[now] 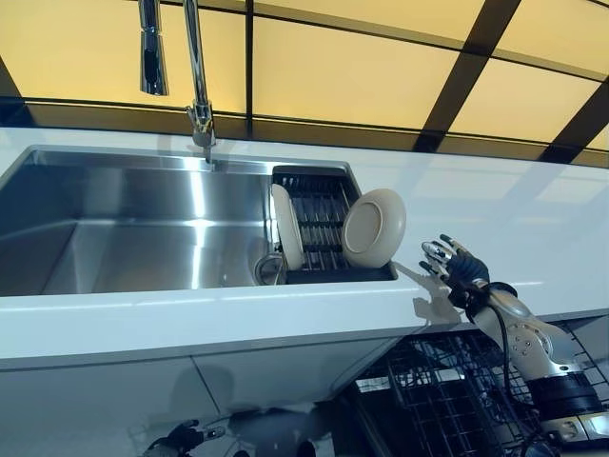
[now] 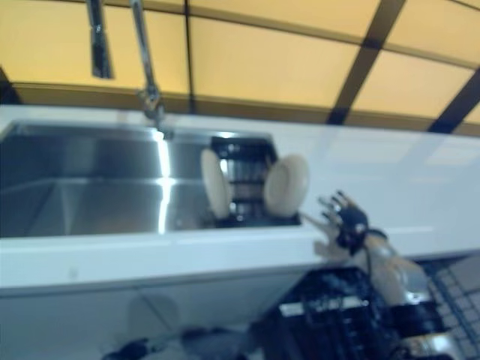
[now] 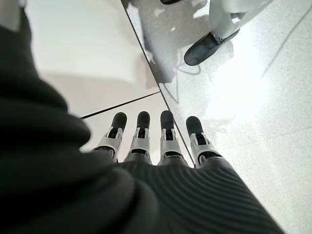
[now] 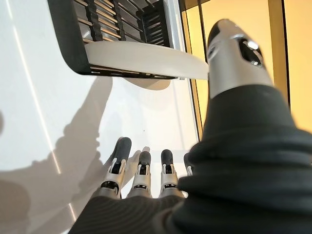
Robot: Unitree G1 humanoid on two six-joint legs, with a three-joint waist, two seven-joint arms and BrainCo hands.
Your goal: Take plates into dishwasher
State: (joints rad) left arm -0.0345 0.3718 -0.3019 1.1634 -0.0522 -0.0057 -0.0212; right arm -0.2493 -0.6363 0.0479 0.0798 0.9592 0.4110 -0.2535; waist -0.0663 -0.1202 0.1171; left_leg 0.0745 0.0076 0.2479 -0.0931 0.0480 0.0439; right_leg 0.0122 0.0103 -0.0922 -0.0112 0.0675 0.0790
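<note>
Two cream plates stand on edge in a black drying rack (image 1: 319,186) at the right end of the steel sink (image 1: 114,228). One plate (image 1: 286,227) is at the rack's left, the other (image 1: 373,228) leans at its right front, also in the right wrist view (image 4: 146,53). My right hand (image 1: 455,267) is open over the white counter (image 1: 495,219), just right of that plate and apart from it; it holds nothing (image 4: 141,170). My left hand (image 3: 156,141) hangs low by the cabinet, fingers straight and empty. The dishwasher's black wire rack (image 1: 428,390) is pulled out below the counter.
A chrome tap (image 1: 195,76) rises behind the sink. Yellow wall panels with dark frames (image 1: 457,76) run along the back of the counter. White cabinet fronts (image 1: 190,390) stand below the sink. A second wire rack (image 1: 590,347) shows at the far right.
</note>
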